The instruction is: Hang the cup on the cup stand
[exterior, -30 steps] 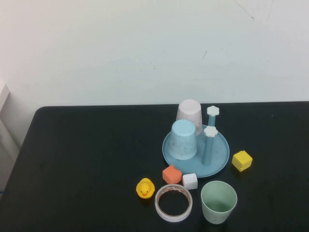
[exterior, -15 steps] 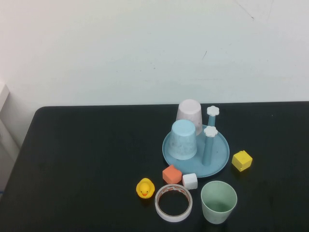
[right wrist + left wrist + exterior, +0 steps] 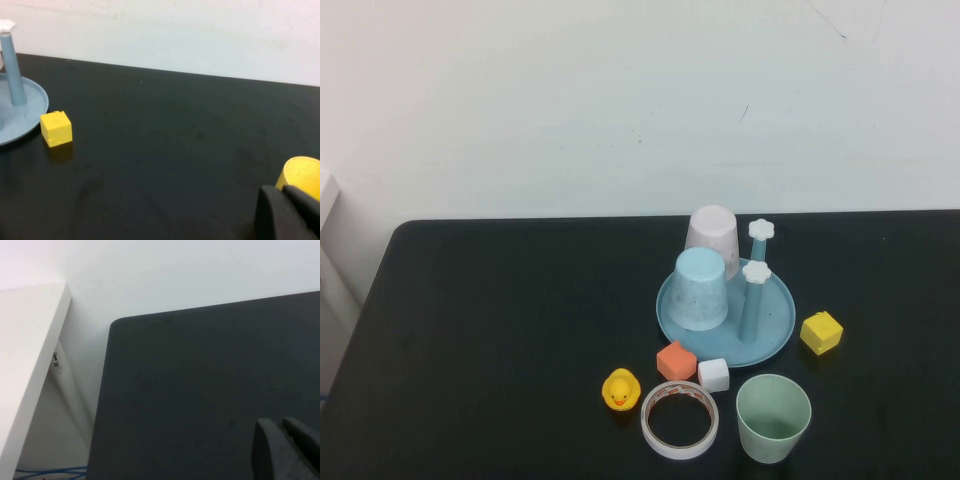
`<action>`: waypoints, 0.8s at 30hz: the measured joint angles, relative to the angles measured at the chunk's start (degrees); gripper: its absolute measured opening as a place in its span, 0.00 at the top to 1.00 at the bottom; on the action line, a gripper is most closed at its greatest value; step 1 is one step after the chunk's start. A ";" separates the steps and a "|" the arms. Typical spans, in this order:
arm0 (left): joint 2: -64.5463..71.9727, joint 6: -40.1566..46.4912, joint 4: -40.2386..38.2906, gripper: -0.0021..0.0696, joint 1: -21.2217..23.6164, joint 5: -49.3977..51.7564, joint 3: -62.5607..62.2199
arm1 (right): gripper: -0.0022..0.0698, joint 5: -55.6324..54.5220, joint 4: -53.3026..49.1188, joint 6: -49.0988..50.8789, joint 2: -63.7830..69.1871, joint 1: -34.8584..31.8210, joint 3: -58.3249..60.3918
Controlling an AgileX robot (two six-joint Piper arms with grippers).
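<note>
I counted a yellow cup off to the right and three others: my mint cup (image 3: 773, 417) upright near the table's front edge, just before the cup stand (image 3: 778, 335), plus two upturned ones on it. My left gripper (image 3: 281, 426) and right gripper (image 3: 282, 195), both pinched empty, hovered well apart from it.

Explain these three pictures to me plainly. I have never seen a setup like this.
It is a two-armed table robot. One picture looks down from a raised camera; neither arm shows there. On the black table: a green cup, upright, and a blue stand with two cups upturned on it and two free pegs. Around them lie a duck, tape and small blocks. The other two come from wrist cameras: the left gripper over bare table, the right gripper near a yellow cup. Nothing is held.
</note>
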 joint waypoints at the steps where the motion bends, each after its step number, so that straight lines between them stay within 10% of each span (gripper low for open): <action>1: 0.00 0.00 -0.09 0.97 0.00 0.00 0.00 | 0.97 0.00 -0.05 0.00 0.00 0.00 0.00; 6: 0.00 -4.12 -9.63 0.97 0.00 -0.64 0.00 | 0.97 -0.12 0.82 1.38 0.00 0.00 0.00; 12: 0.00 -15.45 -46.05 0.97 0.00 -6.03 0.00 | 0.97 -4.58 21.85 15.69 0.00 0.00 0.34; 24: 0.00 -4.54 -52.71 0.97 0.00 -6.55 -1.16 | 0.97 -5.46 32.64 17.56 0.00 0.00 0.34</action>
